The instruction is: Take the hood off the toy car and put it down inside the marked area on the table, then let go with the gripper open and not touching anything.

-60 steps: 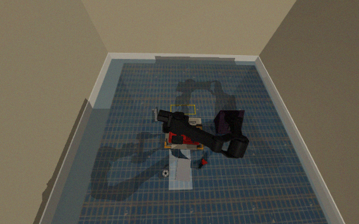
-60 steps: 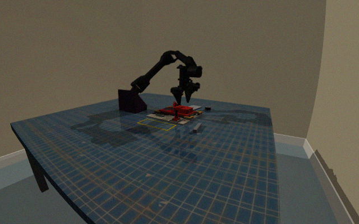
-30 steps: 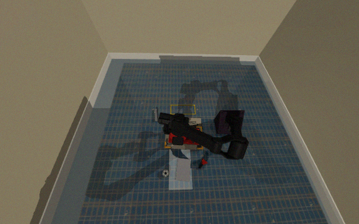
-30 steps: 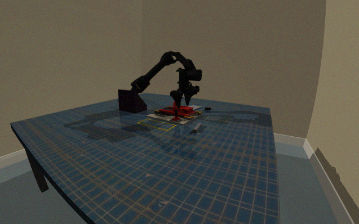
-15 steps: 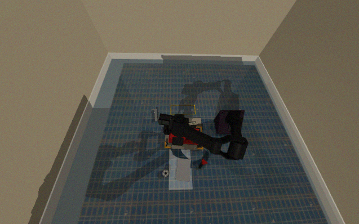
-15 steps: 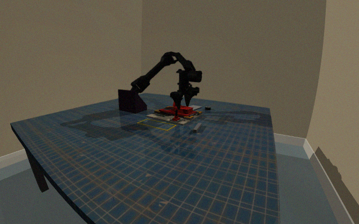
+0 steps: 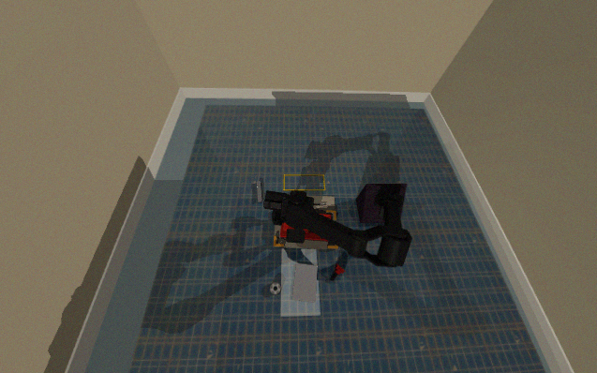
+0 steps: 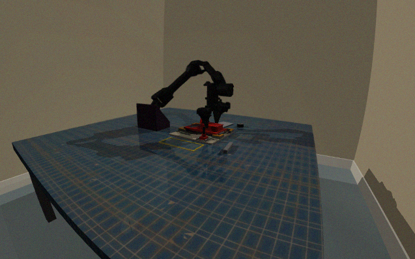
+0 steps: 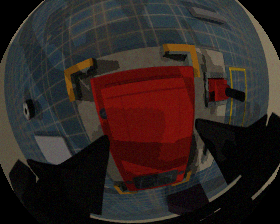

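Observation:
The red toy car sits on a grey base with orange corner brackets. Its red top fills the middle of the wrist view; which part of it is the hood is hard to tell. My gripper is open and empty, pointing down with its fingertips spread over opposite sides of the red top. Whether they touch it is unclear. The arm hides the fingertips in the top view. The yellow outline of the marked area lies beside the base and encloses nothing.
A red piece with a black rod stands between car and outline. A grey bar, a wheel, a pale slab and a dark purple block are nearby.

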Robot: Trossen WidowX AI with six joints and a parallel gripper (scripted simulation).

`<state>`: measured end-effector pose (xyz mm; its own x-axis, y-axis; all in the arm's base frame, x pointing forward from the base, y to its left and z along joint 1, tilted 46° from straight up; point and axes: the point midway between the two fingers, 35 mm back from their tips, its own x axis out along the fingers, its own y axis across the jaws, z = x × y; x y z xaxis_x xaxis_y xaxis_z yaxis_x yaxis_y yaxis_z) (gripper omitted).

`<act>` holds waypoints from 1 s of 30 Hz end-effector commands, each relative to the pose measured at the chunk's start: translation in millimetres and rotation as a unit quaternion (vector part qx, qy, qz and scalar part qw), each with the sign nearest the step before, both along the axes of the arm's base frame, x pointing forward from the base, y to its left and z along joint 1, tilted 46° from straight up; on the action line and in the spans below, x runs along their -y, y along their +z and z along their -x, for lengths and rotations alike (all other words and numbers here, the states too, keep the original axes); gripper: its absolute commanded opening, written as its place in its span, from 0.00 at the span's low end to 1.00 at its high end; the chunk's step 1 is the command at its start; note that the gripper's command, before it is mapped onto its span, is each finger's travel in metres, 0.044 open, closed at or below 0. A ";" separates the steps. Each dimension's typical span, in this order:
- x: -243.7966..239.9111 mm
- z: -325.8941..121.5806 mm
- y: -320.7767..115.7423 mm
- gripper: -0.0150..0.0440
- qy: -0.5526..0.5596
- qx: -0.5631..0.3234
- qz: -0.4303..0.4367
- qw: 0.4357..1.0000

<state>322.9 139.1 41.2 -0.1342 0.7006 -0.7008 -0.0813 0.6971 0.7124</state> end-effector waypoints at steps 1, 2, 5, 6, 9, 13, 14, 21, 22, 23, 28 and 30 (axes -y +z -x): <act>-1.7 0.9 -1.1 1.00 -0.002 -0.003 -0.002 1.000; -2.0 0.9 -1.5 1.00 -0.002 -0.003 -0.002 1.000; -3.1 1.2 -2.5 1.00 -0.002 -0.003 -0.002 1.000; -1.7 0.4 -1.7 0.96 0.000 0.000 0.000 1.000; -1.7 0.4 -1.7 0.86 0.000 0.000 0.000 1.000; -1.7 0.4 -1.7 0.81 0.000 0.000 0.000 1.000; -1.7 0.4 -1.7 0.80 0.000 0.000 0.000 1.000; -1.3 0.3 -1.2 0.62 0.000 0.000 0.000 1.000; -1.0 0.2 -1.0 0.58 0.000 0.000 0.000 1.000; -0.6 0.1 -0.6 0.53 0.000 0.000 0.000 1.000; 1.7 -0.4 1.6 0.31 0.000 0.000 0.000 1.000; 2.6 -0.7 2.4 0.25 0.000 0.000 0.000 1.000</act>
<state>321.7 138.8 41.8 -0.1396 0.7008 -0.6995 -0.0744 0.6970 0.7132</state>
